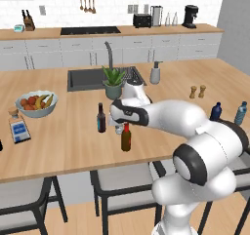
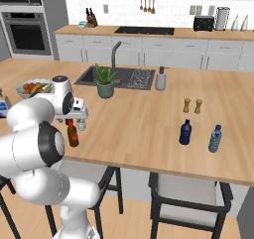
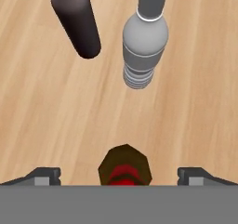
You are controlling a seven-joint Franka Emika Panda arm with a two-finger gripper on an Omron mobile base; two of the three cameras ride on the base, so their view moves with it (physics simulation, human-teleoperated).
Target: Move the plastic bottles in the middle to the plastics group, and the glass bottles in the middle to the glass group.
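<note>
Between the spread fingertips [image 3: 46, 175], gripper [image 3: 119, 176] wide apart straddling the red-capped brown bottle [image 3: 124, 166] on the island counter [image 1: 63, 136] | just beyond: clear water bottle [image 3: 143, 46], near-black bottle [image 3: 76, 21] beside | far right: dark-blue bottle [image 2: 185, 132], light-blue bottle [image 2: 215, 138] | labels unreadable

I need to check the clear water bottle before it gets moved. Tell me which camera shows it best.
The hand view: the clear water bottle stands in the open on the counter, seen from above, cap and ribbed body plain. In the left base view just a sliver peeks out beneath the arm; in the right base view a small part shows beside the gripper.
</note>
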